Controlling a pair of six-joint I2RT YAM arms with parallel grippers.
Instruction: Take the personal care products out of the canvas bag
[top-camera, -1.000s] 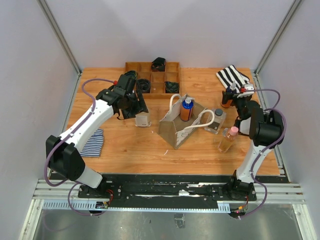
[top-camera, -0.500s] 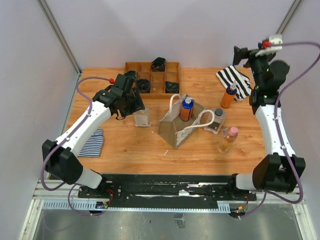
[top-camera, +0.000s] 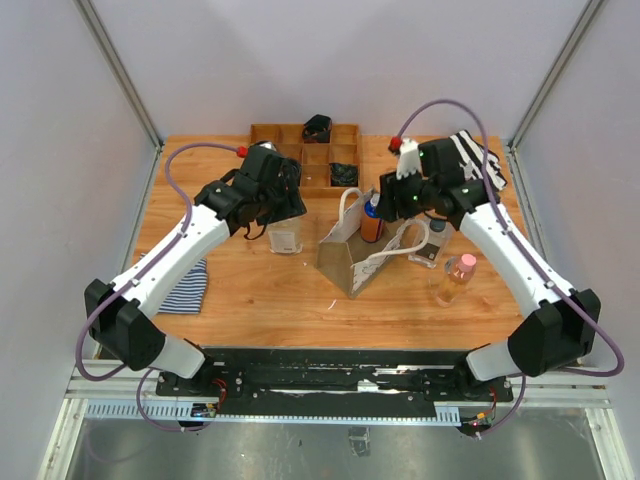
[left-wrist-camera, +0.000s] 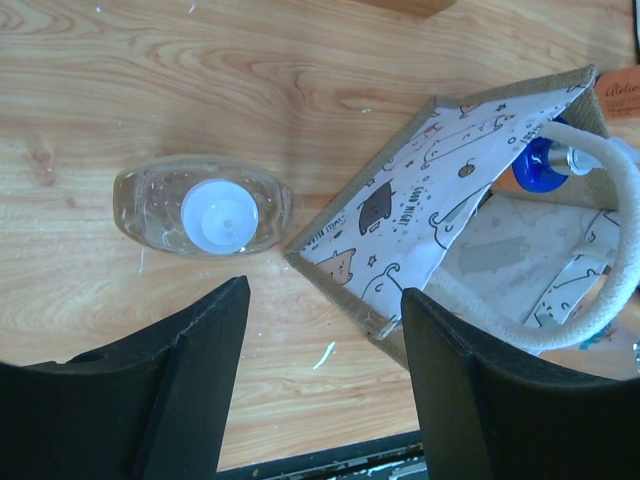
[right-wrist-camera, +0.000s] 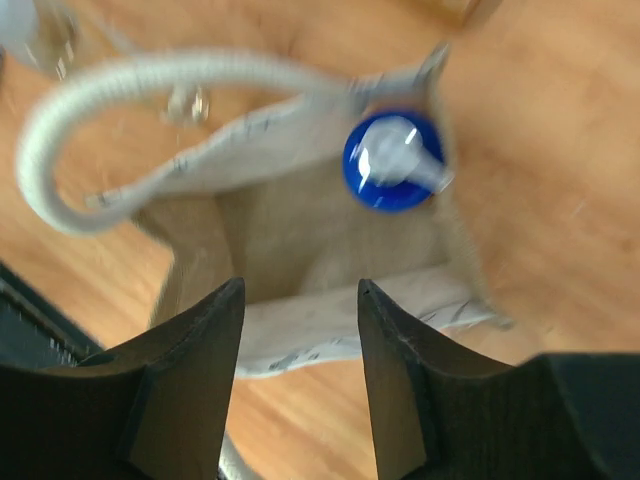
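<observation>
The canvas bag (top-camera: 350, 260) stands mid-table with its mouth open, and the orange bottle with blue pump (top-camera: 372, 218) stands inside it. My right gripper (top-camera: 397, 200) hovers open over the bag's mouth; the right wrist view shows the blue pump (right-wrist-camera: 393, 160) and the bag's inside (right-wrist-camera: 300, 230) below it. My left gripper (top-camera: 283, 205) is open above the clear white-capped bottle (top-camera: 285, 238), which stands left of the bag (left-wrist-camera: 440, 230). The clear grey-capped bottle (top-camera: 430, 245) and the peach pink-capped bottle (top-camera: 455, 280) stand right of the bag. The plain orange bottle is hidden.
A brown wooden compartment tray (top-camera: 262, 132) with black rolled items sits at the back. A black-and-white striped cloth (top-camera: 470, 150) lies back right, and a blue striped cloth (top-camera: 185, 285) lies front left. A rope handle (right-wrist-camera: 100, 110) loops beside my right fingers.
My right arm swung from the back right corner, up and then over to the bag's mouth. My left gripper stayed open above the clear white-capped bottle and rose a little.
</observation>
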